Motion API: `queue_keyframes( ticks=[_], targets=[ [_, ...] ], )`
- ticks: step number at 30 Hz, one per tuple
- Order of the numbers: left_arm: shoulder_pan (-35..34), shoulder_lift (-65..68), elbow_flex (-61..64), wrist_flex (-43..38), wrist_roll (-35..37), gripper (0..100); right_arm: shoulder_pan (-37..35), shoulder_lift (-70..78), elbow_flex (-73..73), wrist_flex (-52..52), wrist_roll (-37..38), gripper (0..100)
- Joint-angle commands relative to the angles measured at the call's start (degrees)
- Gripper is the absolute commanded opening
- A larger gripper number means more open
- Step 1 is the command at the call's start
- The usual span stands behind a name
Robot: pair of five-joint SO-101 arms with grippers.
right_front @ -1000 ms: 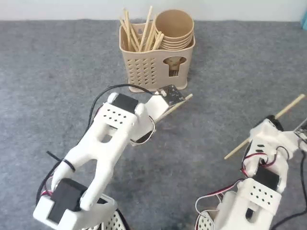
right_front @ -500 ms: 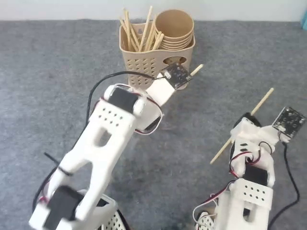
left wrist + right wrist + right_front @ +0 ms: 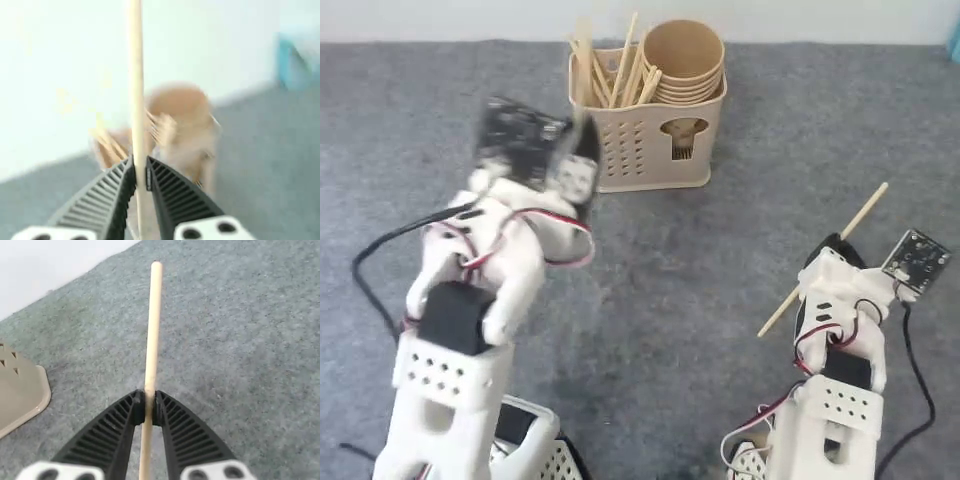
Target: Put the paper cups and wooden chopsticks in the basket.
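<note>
A grey mat [image 3: 750,220] covers the whole table. The left arm [image 3: 470,320] stands at the near left and is raised toward the far side, so the left gripper [image 3: 140,172] is just at the left front of the basket [image 3: 645,150]. The right arm [image 3: 840,390] is at the near right, well apart from the basket. The basket is beige, with holes in its walls, and it stands upright at the far middle of the mat. In its right part sits a stack of paper cups [image 3: 683,52]. In its left part a bundle of wooden chopsticks [image 3: 615,72] leans in several directions. The left gripper is almost closed and pinches a first chopstick [image 3: 134,75], which rises straight out of the jaws in front of the basket. The right gripper [image 3: 148,409] is also nearly closed, on a second chopstick [image 3: 153,320]. This one is held above the mat at a slant, with its far end pointing to the far right.
</note>
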Motion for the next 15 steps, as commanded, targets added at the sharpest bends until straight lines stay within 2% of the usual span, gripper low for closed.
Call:
queue_keyframes(
  ticks=[1, 11, 15],
  targets=[
    [-5.45, -0.35, 0.31, -13.8, 1.32, 1, -1.01, -1.45, -0.44, -1.45, -0.26, 0.6],
    [-6.15, 19.43, -0.13, -46.59, 1.05, 1, -2.68, -1.45, 0.44, -1.54, 2.55, 0.6],
    [-6.07, 28.48, -0.92, -53.45, 1.05, 1, -2.68, -1.45, 0.44, -1.54, 2.55, 0.6]
  ],
)
